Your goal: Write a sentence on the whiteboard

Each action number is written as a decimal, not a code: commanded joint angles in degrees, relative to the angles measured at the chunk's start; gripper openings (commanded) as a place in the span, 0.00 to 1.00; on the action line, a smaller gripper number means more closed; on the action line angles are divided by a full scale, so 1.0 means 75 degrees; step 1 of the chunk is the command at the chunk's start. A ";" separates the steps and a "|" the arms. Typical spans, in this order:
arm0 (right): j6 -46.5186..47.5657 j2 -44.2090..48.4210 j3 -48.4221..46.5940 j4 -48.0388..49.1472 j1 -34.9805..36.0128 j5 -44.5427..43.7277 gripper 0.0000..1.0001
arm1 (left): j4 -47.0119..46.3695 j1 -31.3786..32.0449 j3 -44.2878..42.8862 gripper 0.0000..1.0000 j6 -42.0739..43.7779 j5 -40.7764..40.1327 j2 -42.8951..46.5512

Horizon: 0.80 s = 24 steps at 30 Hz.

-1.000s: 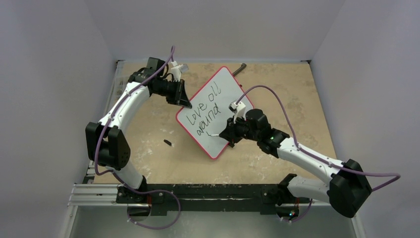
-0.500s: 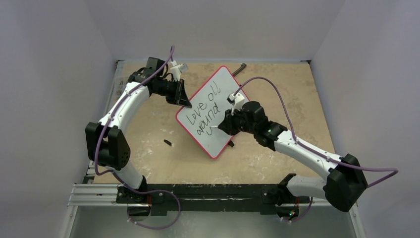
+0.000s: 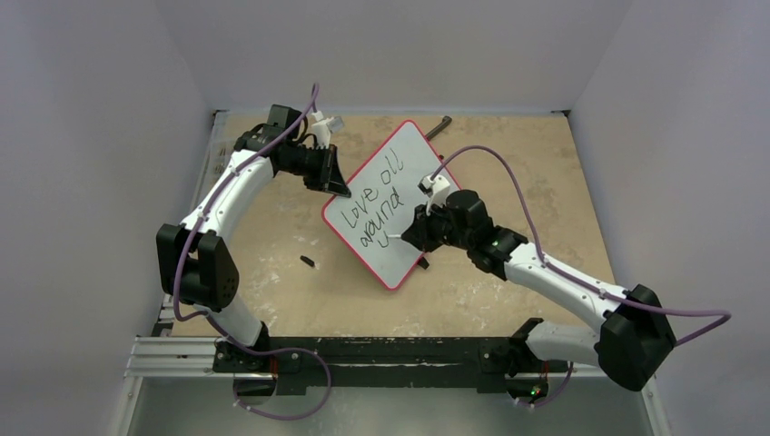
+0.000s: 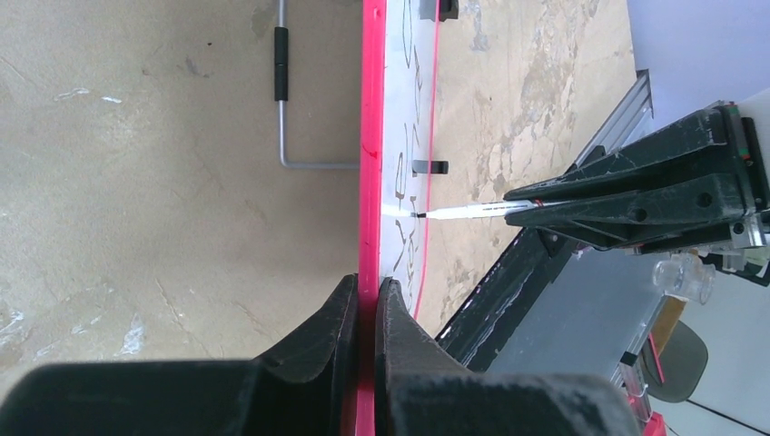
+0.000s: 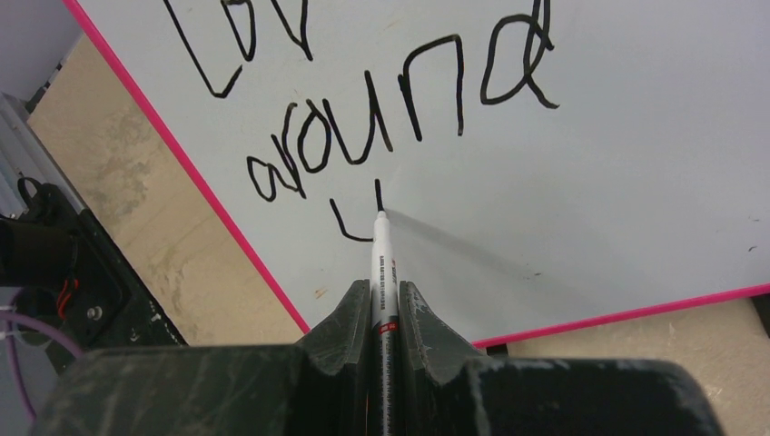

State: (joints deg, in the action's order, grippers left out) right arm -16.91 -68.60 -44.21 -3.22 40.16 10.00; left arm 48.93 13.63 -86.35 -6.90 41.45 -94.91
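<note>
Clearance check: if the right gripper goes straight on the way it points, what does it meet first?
The whiteboard. The marker held in the right gripper points straight at its face, and the tip apparently touches it.

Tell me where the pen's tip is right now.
In the right wrist view, the tip of the marker touches the whiteboard just below "around" in the sentence.

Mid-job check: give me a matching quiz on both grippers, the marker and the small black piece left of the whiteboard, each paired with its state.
1 left gripper
2 right gripper
3 marker
4 small black piece

A loose on the table
B shut on the marker
C tip against the whiteboard
D shut on the whiteboard rim

Pairs: 1-D, 2-B, 3-C, 4-A
</note>
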 commanded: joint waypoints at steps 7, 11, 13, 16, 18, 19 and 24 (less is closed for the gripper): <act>-0.0316 0.0228 0.0850 -0.0100 0.0012 0.0131 0.00 | -0.0348 -0.0085 -0.0218 0.00 0.0046 -0.0596 0.0120; -0.0446 0.0355 0.1049 -0.0173 0.0006 0.0259 0.00 | -0.0349 -0.0083 -0.0215 0.00 0.0044 -0.0593 0.0135; -0.0527 0.0378 0.1162 -0.0208 0.0022 0.0352 0.00 | -0.0342 -0.0083 -0.0206 0.00 0.0051 -0.0602 0.0132; -0.0697 0.0488 0.1385 -0.0156 0.0056 0.0474 0.00 | -0.0345 -0.0083 -0.0193 0.00 0.0052 -0.0615 0.0147; -0.0800 0.0568 0.1489 -0.0103 0.0097 0.0562 0.00 | -0.0354 -0.0083 -0.0194 0.00 0.0046 -0.0605 0.0143; -0.0836 0.0586 0.1503 -0.0075 0.0111 0.0610 0.00 | -0.0349 -0.0083 -0.0194 0.00 0.0041 -0.0611 0.0144; -0.0872 0.0417 0.1214 0.0120 0.0181 0.0750 0.00 | -0.0351 -0.0083 -0.0177 0.00 0.0040 -0.0608 0.0174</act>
State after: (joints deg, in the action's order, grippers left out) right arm -22.72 -63.81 -34.17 -3.01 40.64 14.66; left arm 48.82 13.45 -86.35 -6.90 41.28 -94.91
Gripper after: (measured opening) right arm 0.091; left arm 0.042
